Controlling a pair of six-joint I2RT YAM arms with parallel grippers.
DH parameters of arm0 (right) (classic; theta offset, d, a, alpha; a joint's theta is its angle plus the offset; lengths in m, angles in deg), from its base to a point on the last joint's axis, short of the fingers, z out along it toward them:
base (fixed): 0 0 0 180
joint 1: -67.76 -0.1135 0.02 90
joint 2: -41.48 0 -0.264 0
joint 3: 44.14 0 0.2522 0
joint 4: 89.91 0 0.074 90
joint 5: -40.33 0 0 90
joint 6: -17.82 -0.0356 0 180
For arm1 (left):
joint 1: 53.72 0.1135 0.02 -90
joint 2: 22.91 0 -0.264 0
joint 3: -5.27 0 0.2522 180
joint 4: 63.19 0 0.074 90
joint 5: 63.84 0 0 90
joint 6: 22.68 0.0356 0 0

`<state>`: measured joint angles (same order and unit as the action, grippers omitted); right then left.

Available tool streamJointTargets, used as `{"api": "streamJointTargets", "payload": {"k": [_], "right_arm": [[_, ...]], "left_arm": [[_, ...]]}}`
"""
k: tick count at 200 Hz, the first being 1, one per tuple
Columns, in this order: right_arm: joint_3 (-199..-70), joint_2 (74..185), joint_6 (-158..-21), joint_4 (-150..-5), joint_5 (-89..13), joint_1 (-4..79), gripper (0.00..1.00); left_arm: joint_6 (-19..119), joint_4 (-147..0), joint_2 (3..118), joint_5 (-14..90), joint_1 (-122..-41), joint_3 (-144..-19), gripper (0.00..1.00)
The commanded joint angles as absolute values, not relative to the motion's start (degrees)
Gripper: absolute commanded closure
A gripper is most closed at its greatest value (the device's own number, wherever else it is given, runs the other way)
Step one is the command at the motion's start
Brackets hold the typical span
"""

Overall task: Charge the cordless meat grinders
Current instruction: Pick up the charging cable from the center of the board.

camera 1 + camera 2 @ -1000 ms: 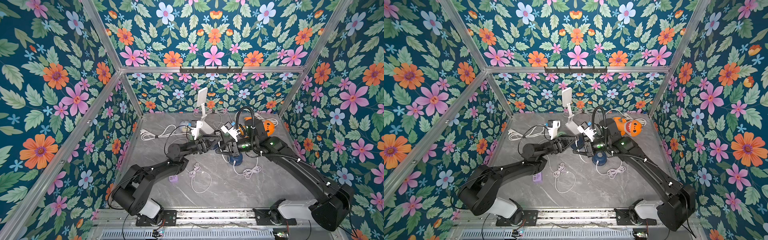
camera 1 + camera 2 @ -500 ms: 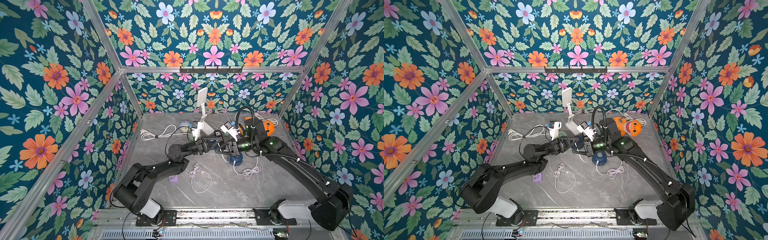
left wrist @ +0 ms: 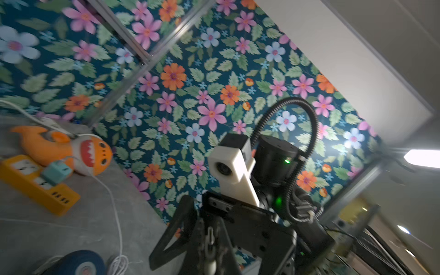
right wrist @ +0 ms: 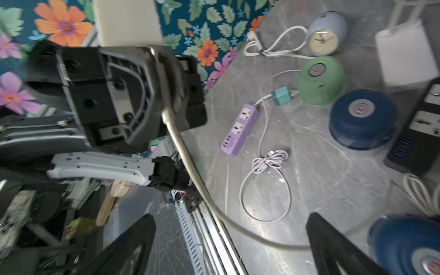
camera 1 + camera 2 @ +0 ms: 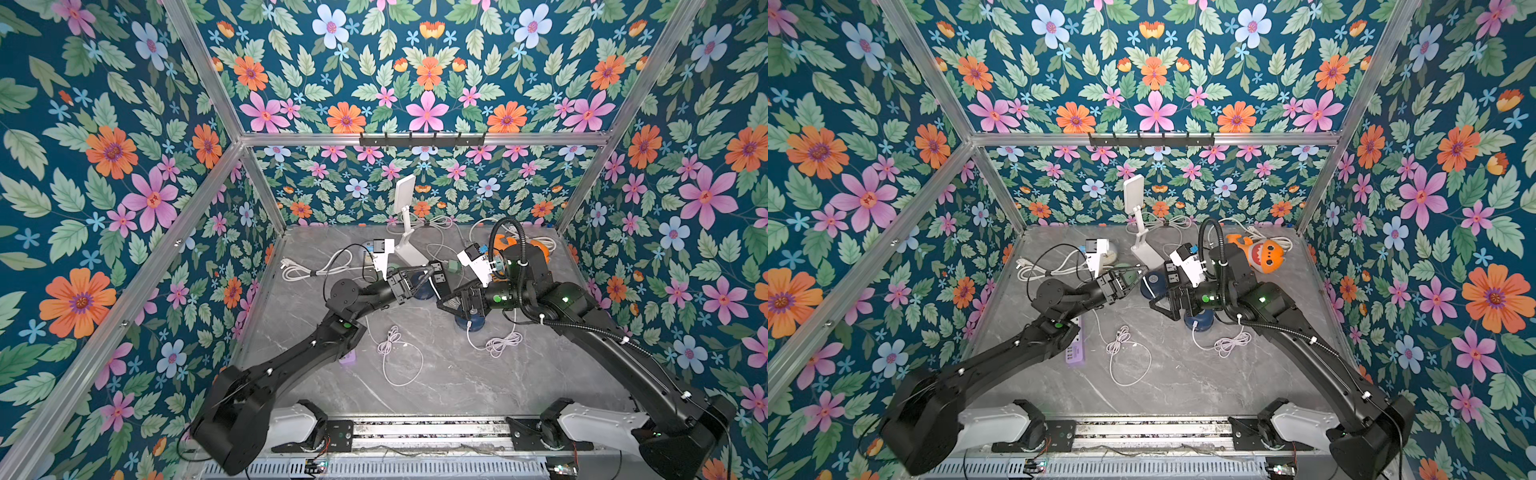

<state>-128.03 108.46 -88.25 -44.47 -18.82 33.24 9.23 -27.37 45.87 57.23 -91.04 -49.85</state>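
Observation:
My left gripper (image 5: pixel 430 274) is shut on the connector end of a white cable (image 4: pixel 190 171), and the plug (image 3: pixel 210 238) shows between its jaws. From there the cable arcs across the gap between the spread fingers of my right gripper (image 4: pixel 231 221), which is open and touches nothing. The two grippers face each other over the middle of the table. One navy grinder (image 5: pixel 469 322) sits under the right gripper with a white cord in its side. A second navy grinder (image 4: pixel 363 119) lies below the left gripper, beside the pale green grinder (image 4: pixel 321 81).
A purple power strip (image 4: pixel 239 129) lies near the left arm, with a teal adapter (image 4: pixel 282 95) and a coiled lilac cable (image 4: pixel 270 159) close by. A black power strip (image 4: pixel 419 133), white lamp (image 5: pixel 405 232), alarm clock (image 4: pixel 325 33), orange shark toy (image 3: pixel 71 147) and yellow strip (image 3: pixel 35 183) crowd the back.
My left gripper has shut on the cable end. After that my right gripper, shut until half a second ago, has opened and let the cable go. Both arms swung outward and turned their grippers, but the fingertips stayed nearly in place.

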Motion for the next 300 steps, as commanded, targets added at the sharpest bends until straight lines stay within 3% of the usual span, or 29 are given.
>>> {"api": "streamJointTargets", "payload": {"k": [1, 35, 92, 207, 229, 247, 262, 287, 300], "right_arm": [[-128.75, 108.75, -86.92, -42.18, -35.32, 28.75, 0.01], [-134.28, 116.04, -85.73, -41.27, -44.74, 19.40, 0.26], [-142.57, 127.05, -83.70, -37.25, -46.81, 16.62, 0.30], [-147.53, 135.70, -81.82, -39.61, -46.15, 16.50, 0.58], [-147.22, 135.53, -81.63, -40.27, -46.08, 16.52, 0.76], [-146.94, 135.24, -81.26, -40.55, -45.45, 16.52, 1.00], [-146.64, 134.99, -80.72, -40.29, -44.86, 16.52, 1.00], [-145.03, 133.63, -79.94, -40.37, -43.54, 16.53, 1.00], [-144.03, 132.75, -79.53, -40.34, -43.27, 16.52, 1.00]], "left_arm": [[16.49, -53.91, 41.42, 39.26, -91.14, -48.83, 1.00], [11.80, -54.35, 38.63, 33.12, -91.88, -44.07, 1.00], [9.86, -54.31, 36.99, 32.13, -92.92, -42.68, 1.00], [6.41, -52.19, 36.18, 36.44, -93.10, -42.50, 1.00], [6.06, -52.16, 36.22, 36.98, -93.05, -42.28, 1.00], [5.62, -52.08, 36.55, 37.88, -93.10, -42.12, 1.00], [5.47, -52.16, 36.50, 38.11, -93.10, -41.95, 1.00], [5.45, -53.83, 35.52, 37.37, -93.10, -42.01, 0.56], [5.86, -55.69, 34.65, 36.31, -93.05, -42.31, 0.43]]}}
